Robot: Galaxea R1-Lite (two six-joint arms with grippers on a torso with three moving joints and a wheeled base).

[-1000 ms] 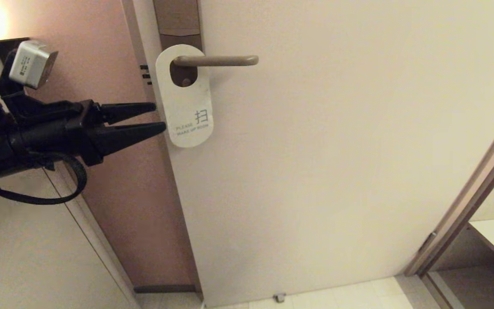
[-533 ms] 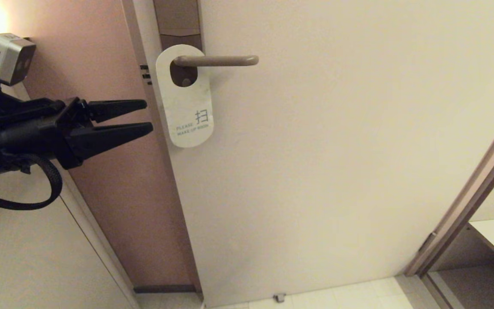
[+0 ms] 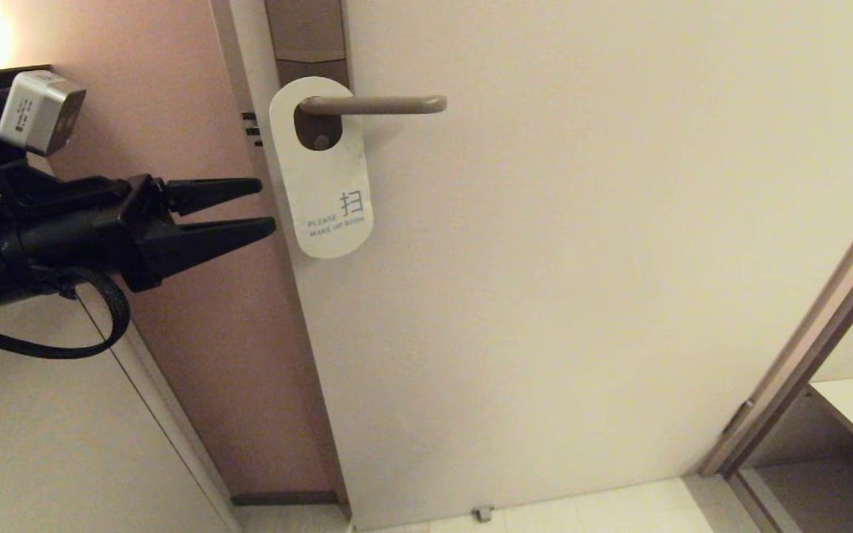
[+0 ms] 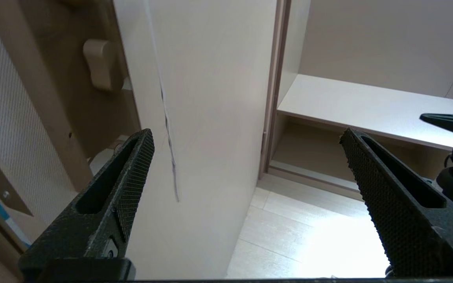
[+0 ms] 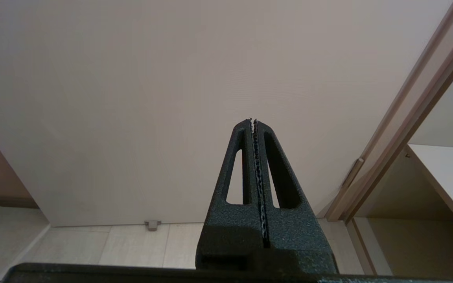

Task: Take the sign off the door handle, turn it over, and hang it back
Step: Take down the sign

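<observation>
On the door handle, against the door's latch-side edge, the sign is hung by its oval hole, white face outward with the teal "MAKE UP ROOM" wording showing, its lower end tilted slightly away from the edge. Just beside that lower end, off the door's edge, the left gripper is held level with its fingers spread wide and nothing between them; no contact with the card can be made out. The right gripper is parked low before the door, pressed closed and empty. Which step is in hand cannot be settled: either the removal is not yet begun, or the turned sign is already hung. If removal, the card's edge would need to be pinched and slid off the lever's free end.
</observation>
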